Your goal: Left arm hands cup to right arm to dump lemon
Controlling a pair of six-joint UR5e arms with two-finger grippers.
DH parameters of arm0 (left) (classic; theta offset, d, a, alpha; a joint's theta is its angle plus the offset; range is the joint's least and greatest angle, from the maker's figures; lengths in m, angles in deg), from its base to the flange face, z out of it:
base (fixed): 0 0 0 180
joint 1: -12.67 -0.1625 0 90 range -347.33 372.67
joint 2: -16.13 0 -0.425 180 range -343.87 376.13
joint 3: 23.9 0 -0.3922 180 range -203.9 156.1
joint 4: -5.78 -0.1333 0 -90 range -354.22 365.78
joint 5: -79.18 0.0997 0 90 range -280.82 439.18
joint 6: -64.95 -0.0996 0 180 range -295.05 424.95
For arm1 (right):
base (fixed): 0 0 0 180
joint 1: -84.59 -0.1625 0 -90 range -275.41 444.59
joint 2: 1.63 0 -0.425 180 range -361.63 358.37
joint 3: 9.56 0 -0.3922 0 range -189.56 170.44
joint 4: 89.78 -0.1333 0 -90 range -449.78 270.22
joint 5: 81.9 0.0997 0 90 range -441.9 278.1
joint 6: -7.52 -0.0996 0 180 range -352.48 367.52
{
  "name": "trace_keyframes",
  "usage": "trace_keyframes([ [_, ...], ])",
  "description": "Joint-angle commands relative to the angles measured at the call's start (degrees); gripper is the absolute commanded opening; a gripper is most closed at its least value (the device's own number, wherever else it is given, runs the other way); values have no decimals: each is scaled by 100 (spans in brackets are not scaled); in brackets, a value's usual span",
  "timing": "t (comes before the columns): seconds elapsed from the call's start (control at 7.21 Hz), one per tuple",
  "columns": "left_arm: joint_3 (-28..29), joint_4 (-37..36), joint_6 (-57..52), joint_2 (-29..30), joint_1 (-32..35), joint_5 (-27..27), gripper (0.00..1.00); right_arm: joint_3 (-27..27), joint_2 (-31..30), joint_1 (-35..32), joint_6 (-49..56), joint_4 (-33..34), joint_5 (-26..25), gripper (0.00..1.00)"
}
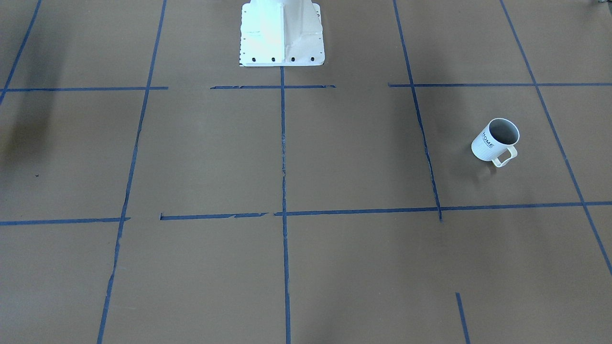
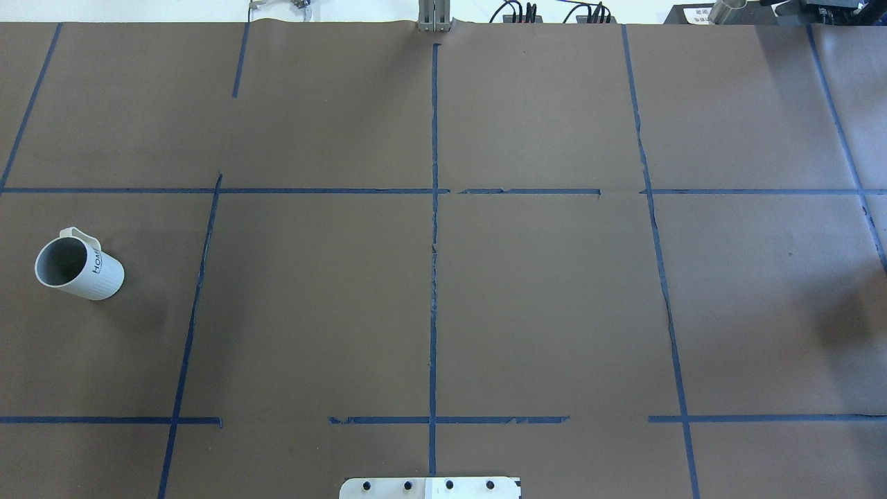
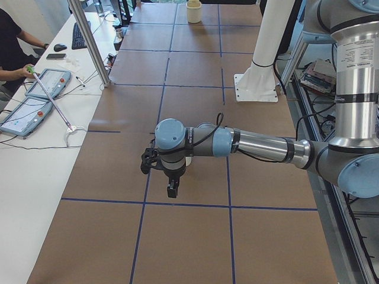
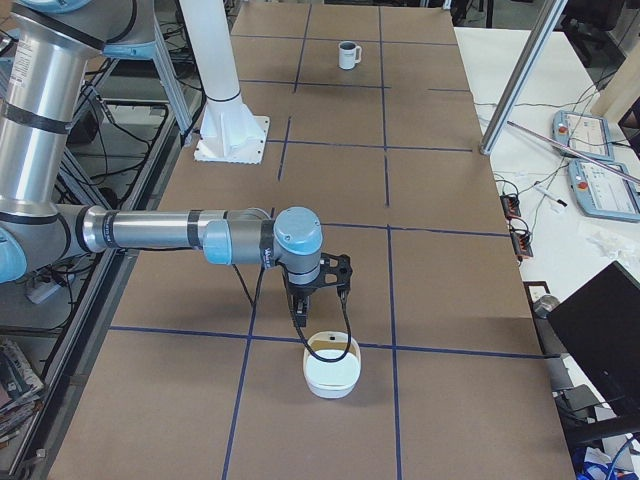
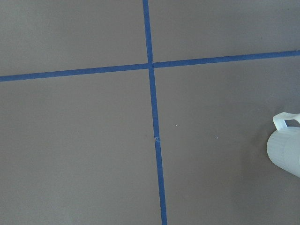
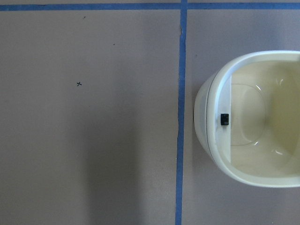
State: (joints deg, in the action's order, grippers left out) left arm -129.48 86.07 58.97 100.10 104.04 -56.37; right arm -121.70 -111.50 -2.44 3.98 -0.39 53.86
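The cup (image 1: 495,141) is a white ribbed mug with "HOME" on its side. It stands upright on the brown table, at the far left in the overhead view (image 2: 78,267) and far off in the exterior right view (image 4: 348,55). Its edge shows at the right of the left wrist view (image 5: 287,149). Its inside looks grey, and the lemon shows in no frame. The left gripper (image 3: 170,186) hangs well above the table near the cup's area. The right gripper (image 4: 305,305) hovers just above a cream bowl (image 4: 332,368). I cannot tell whether either is open or shut.
The cream bowl (image 6: 253,117) sits on the table at the robot's right end and looks empty. The white robot pedestal (image 1: 282,33) stands at the table's robot side. Blue tape lines grid the table. An operator (image 3: 9,53) sits at a side desk with tablets.
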Motion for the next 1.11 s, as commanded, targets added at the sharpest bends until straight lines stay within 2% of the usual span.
trace_keyframes([
  [0.0,-58,48,-36,-4,-5,-7,100,-9,-8,1,-7,-9,47,100],
  [0.42,-85,48,0,-4,-5,-15,100,-18,27,19,28,-79,100,100],
  [0.69,-85,48,8,-4,-14,-24,100,17,1,28,11,-587,91,100],
  [0.97,-77,22,43,-4,-101,-41,100,26,-8,45,-41,-607,47,100],
])
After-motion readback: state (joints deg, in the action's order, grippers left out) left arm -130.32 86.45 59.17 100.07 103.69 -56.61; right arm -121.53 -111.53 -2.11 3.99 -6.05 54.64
